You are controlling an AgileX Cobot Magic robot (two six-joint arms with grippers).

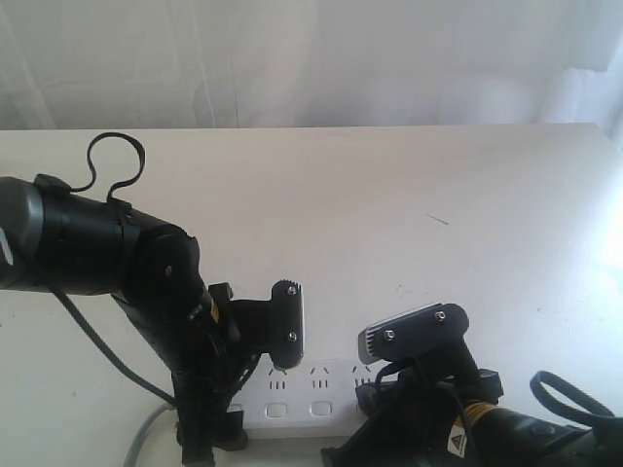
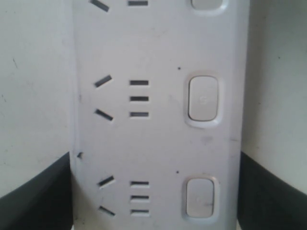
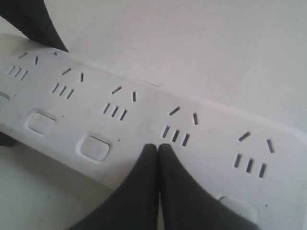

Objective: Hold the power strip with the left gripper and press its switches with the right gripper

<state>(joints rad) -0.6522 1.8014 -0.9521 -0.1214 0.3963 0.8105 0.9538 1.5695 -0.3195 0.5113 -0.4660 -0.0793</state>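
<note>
White plastic fills most of what I see: the strip (image 1: 310, 389) lies flat on the pale table (image 1: 389, 195), at the near edge of the exterior view, between my two arms. A grey cord (image 1: 141, 440) trails off on the left, below my left arm.

My left gripper (image 2: 154, 154) straddles the strip across its width. One black finger (image 2: 38, 196) sits against one long edge and its partner against the opposite edge. I can make out no gap on either side, so the jaws are closed on the strip. Between them run dark socket slots (image 2: 138, 98), with two of the switches (image 2: 203, 99) along one side of the bar.

My right gripper (image 3: 156, 146) has its two fingers pressed together with nothing between them. The joined tips point down at the strip, just beside the slots of the fourth socket group counted from my left finger. They stand in the row of switches, with two whole switches and part of a third showing on the left, and one partly covered on the right. The spot under the tips is hidden, and I cannot tell whether they touch the plastic. In the exterior view this gripper's wide grey-faced finger (image 1: 414, 331) stands over the right part of the strip.
</note>
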